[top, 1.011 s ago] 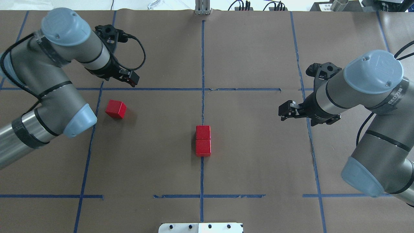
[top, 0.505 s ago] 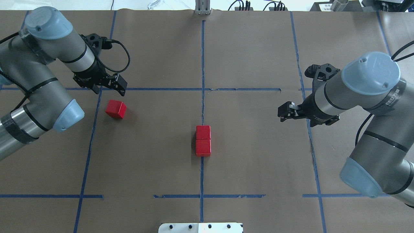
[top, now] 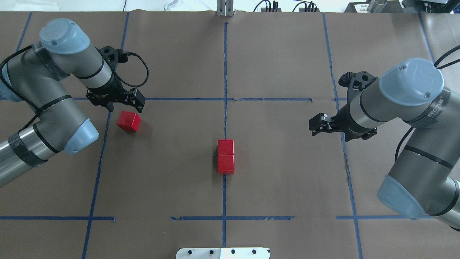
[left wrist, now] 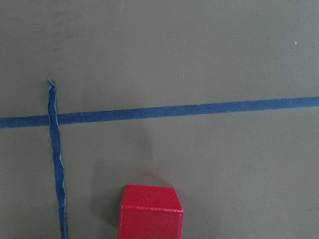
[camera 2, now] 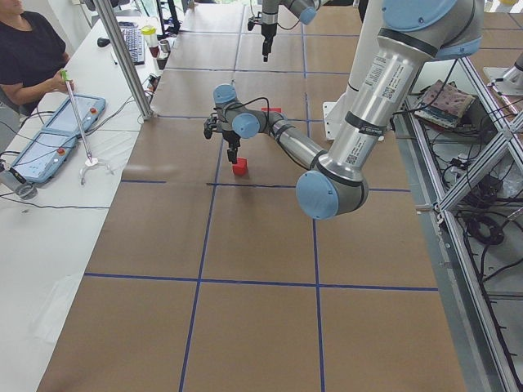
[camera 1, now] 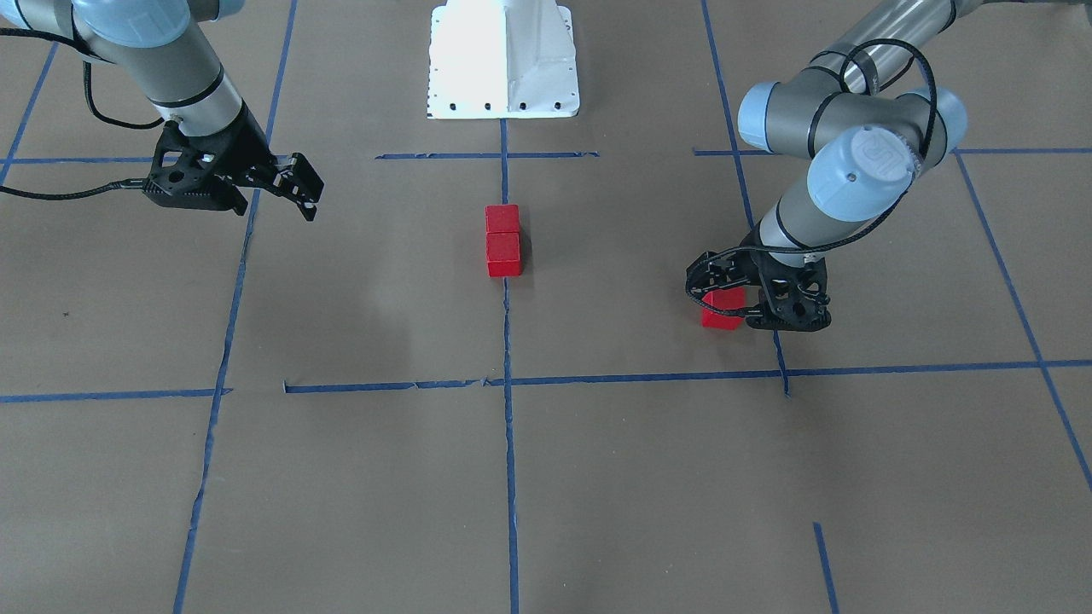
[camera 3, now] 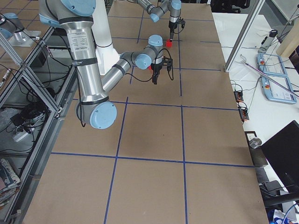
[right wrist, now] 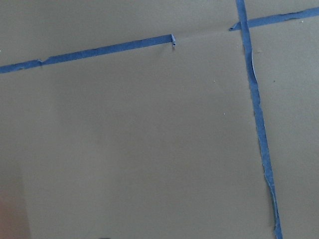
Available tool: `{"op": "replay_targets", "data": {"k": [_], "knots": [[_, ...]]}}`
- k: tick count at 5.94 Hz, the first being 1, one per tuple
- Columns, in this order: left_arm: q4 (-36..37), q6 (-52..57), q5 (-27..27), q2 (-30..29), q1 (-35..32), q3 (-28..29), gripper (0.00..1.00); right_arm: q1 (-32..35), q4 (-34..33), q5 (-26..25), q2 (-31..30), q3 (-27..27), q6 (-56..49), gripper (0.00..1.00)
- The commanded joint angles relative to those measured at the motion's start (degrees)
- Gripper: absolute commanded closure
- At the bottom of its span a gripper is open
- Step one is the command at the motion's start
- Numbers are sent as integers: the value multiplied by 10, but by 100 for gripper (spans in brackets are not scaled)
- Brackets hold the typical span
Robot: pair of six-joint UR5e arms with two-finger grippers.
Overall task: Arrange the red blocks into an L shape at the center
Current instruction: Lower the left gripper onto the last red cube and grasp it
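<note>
A robotics lab, plainly: two industrial arms [top: 54, 104] over a paper-covered table [top: 287, 180] gridded with blue tape [top: 225, 72], teach pendants [camera 2: 78, 114] on a side bench [camera 2: 49, 229], cables [camera 2: 482, 224] and aluminium framing [camera 2: 124, 59] alongside, a person [camera 2: 29, 53] seated nearby.

You see two red blocks at the center [top: 273, 158]: the far block [top: 225, 147] and near block [top: 225, 164] touch, lined up along the blue tape [top: 224, 194]. The third block [top: 128, 121] sits well apart, slightly turned, on the left.
</note>
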Motion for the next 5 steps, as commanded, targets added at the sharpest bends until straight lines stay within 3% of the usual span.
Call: {"op": "replay_targets", "data": {"k": [1,5], "knots": [[-4,-3,22,-1,16,7,0,0,0,1,0,2,0,0],[-4,3,24,0,17,15,0,1,0,1,-1,6,1,0]]}}
